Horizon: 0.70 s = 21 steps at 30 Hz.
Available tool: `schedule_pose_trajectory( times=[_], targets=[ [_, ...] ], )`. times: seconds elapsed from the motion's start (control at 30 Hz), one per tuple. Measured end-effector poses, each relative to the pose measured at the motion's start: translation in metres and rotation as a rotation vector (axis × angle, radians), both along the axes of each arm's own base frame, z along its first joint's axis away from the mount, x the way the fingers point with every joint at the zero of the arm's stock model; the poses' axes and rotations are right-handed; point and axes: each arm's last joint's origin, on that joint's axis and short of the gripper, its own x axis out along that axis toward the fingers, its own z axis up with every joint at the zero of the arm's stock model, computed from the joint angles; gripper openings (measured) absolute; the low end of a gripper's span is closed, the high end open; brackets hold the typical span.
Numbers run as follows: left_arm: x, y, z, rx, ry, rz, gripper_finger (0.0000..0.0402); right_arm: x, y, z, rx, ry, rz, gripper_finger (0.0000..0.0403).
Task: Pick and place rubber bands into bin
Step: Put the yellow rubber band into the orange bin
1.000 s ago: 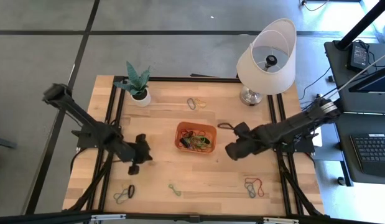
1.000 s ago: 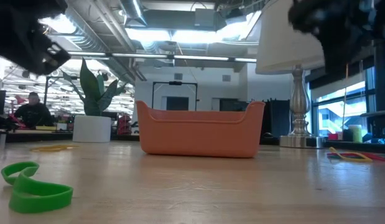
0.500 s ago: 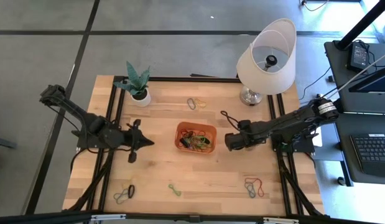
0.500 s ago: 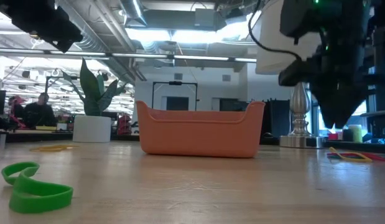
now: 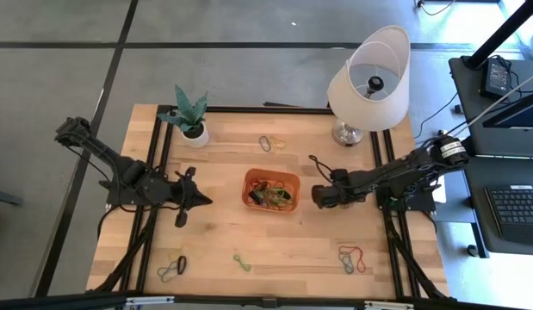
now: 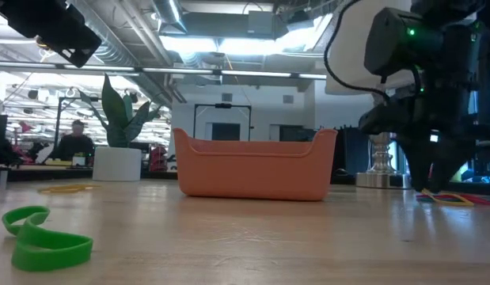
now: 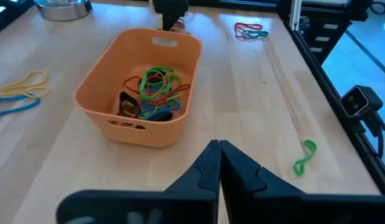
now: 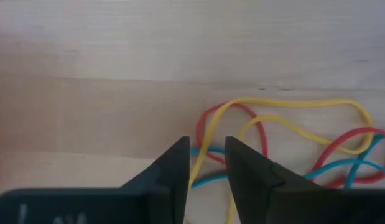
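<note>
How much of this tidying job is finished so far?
A tangle of rubber bands already lies in the bin. The right gripper, slightly open, is down over a yellow, red and blue cluster beside it, none gripped yet. The left gripper waits shut on the bin's other side. To go: a green band and three other groups on the table.

Overhead ceiling strips (image 6: 229, 43) light the room evenly; glare blooms there above the bin (image 6: 255, 165). Shadows beside the bin are soft. The nearest green rubber band (image 6: 40, 237) appears sharp.
</note>
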Motion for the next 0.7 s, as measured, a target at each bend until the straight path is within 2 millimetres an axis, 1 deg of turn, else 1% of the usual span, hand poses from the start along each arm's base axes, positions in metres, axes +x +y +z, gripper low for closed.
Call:
schedule_pose_trajectory(
  times=[0.3,0.4,0.5,0.6,0.7],
  targets=[
    [0.0,0.0,0.0,-0.018,0.001,0.009,0.0003,-0.006,-0.002,-0.01,-0.018,-0.009,-0.007,0.0066],
    [0.0,0.0,0.0,-0.038,0.003,0.02,0.0003,-0.005,-0.002,-0.01,-0.02,-0.019,-0.004,0.0043],
    [0.0,0.0,0.0,-0.041,0.003,0.021,0.0004,-0.004,0.001,-0.009,-0.023,-0.025,0.02,0.0011],
    [0.0,0.0,0.0,-0.04,0.003,0.021,0.0003,0.0,0.008,-0.002,-0.022,-0.048,0.064,0.0009],
    [0.0,0.0,0.0,-0.041,0.004,0.018,0.0002,0.002,0.017,0.015,-0.019,-0.059,0.115,0.0006]
  ],
)
